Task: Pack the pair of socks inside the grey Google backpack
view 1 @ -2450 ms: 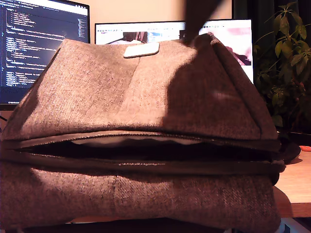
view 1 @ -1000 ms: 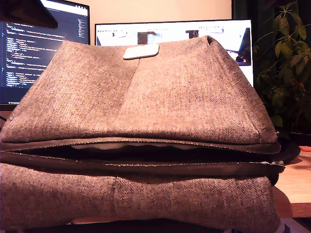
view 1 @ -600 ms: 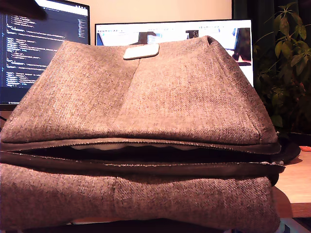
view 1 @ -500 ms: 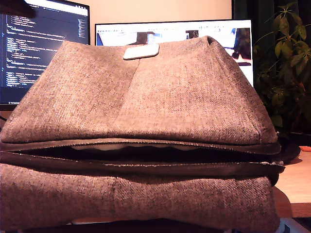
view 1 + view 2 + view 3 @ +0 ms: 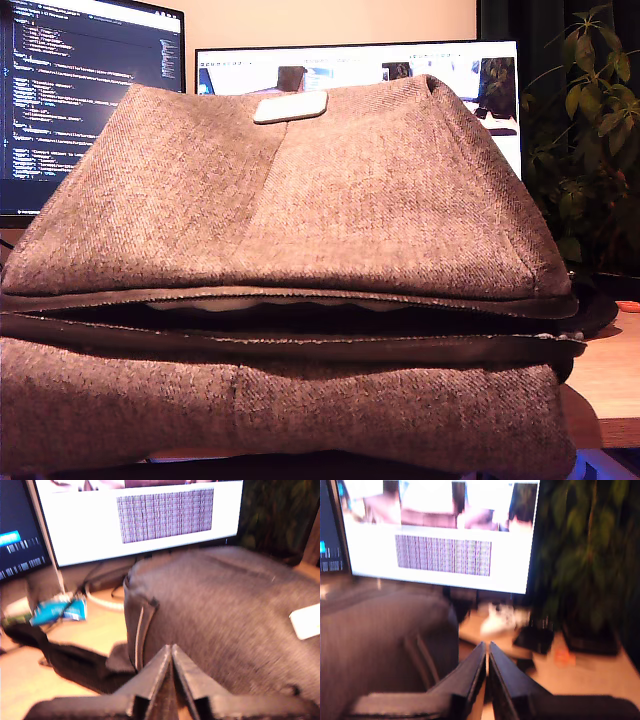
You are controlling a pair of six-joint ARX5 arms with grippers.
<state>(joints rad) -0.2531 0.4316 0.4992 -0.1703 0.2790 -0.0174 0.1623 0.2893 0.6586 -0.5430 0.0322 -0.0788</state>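
Herringbone weave: grey Google backpack [image 5: 300,220] fills the exterior view, zip mouth gaping, pale patch [image 5: 290,106] on top.
First gripper [image 5: 171,652]: clenched, empty, above the backpack.
Second gripper [image 5: 487,650]: clenched, empty, beside it.
Socks: unseen.

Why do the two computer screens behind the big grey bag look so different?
The dark monitor, at the exterior view's left, is nearly black with lines of small coloured text. The white monitor is bright and shows small pictures along its top. The grey Google backpack hides most of the white monitor but only a lower corner of the dark monitor. Both are switched on and stand behind the backpack.
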